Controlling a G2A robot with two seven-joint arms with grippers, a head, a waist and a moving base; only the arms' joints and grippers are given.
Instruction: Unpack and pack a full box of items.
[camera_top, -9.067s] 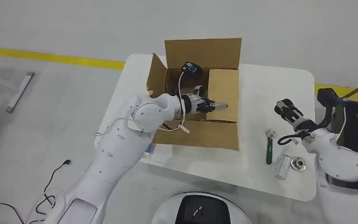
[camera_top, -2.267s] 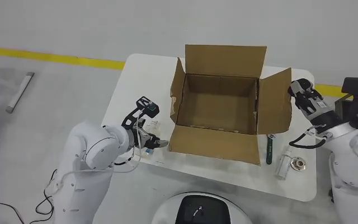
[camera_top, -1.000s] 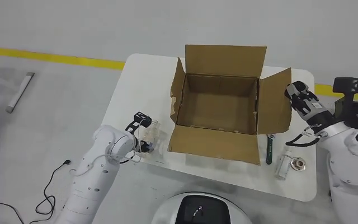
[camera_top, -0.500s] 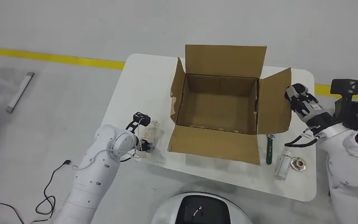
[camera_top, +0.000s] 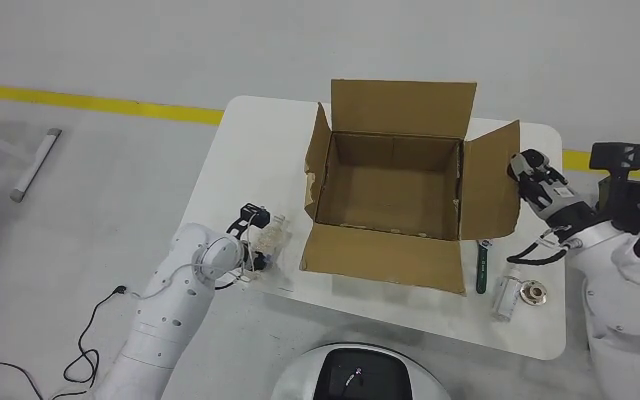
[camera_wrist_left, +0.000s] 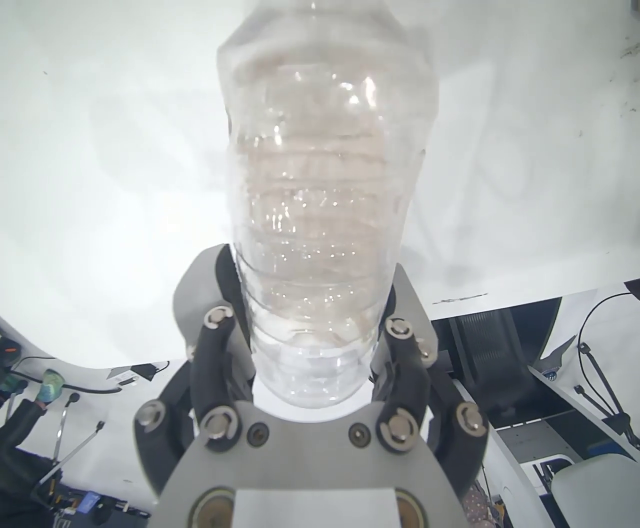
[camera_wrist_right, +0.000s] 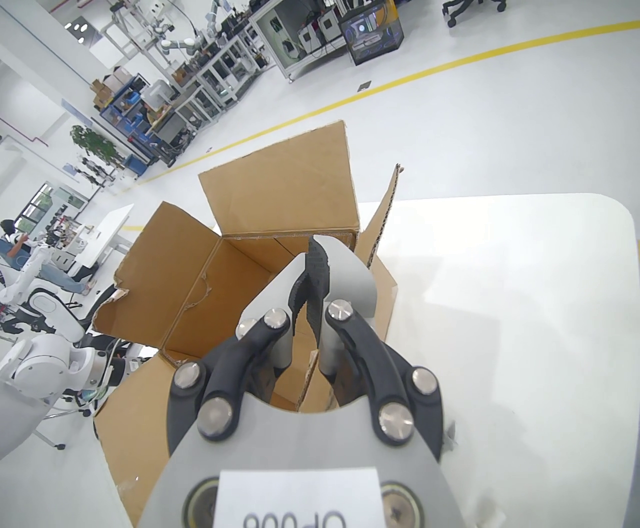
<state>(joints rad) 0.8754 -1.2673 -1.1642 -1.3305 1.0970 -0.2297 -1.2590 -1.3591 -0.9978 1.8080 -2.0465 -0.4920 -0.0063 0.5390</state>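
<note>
Box (camera_top: 385, 255) stands open and empty in the middle of the counter (camera_top: 250, 140). Bottle (camera_wrist_left: 325, 200), clear plastic, is by the counter's left edge, with the left gripper (camera_wrist_left: 310, 300) closing around one end. It should likely let go only once the bottle rests flat, lest it roll off. Right gripper (camera_wrist_right: 312, 265) is pinched shut and empty beside a flap.

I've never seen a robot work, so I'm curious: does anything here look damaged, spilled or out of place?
One small thing: the cardboard box has a ragged, torn edge on its flap on the robot's left side, also plain in the right wrist view. Nothing looks spilled.
</note>
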